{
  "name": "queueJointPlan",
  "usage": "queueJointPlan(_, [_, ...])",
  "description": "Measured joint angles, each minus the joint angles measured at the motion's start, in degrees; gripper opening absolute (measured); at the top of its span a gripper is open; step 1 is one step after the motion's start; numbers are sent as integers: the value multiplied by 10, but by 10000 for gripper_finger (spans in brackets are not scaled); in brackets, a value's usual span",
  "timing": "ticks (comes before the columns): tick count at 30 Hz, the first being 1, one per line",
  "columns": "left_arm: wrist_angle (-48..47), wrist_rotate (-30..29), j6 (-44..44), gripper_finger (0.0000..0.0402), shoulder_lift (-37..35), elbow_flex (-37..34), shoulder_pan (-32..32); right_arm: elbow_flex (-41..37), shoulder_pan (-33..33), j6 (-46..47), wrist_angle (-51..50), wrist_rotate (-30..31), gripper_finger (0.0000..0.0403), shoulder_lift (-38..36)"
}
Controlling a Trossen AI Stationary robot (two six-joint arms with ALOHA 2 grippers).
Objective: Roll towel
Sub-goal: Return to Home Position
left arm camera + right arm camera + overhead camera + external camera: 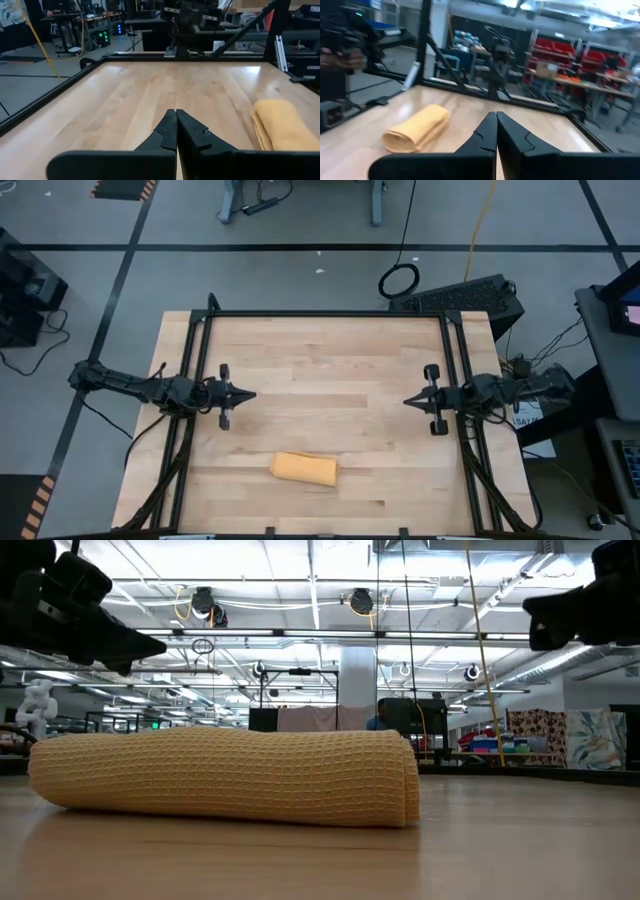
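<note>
Towel [305, 469] on table [330, 360] near one long edge, left gripper [250, 395] and right gripper [408, 400] at opposite sides, apart from it

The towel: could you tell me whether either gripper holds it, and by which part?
Nothing is held: the towel lies free; left gripper and right gripper are shut, away from it.

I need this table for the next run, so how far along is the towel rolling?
Done: the towel lies as a closed roll on the table, nothing touching it. In hand: nothing; the left gripper and right gripper are both shut and empty, raised at opposite sides of the table. Left: no rolling that I can see, perhaps only parking the arms.
</note>
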Motion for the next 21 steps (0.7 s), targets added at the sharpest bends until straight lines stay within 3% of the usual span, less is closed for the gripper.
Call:
queueJointPlan(4, [-35,0,-4,0,-27,0,0,0,-43,25,-49,-9,0,-32])
queueJointPlan(9, [-38,6,-12,0,-44,0,0,0,-58,56,-59,-65,0,-31])
queueJointPlan(21, [-71,4,12,0,-77,10,0,0,-58,75,-73,-48,0,-30])
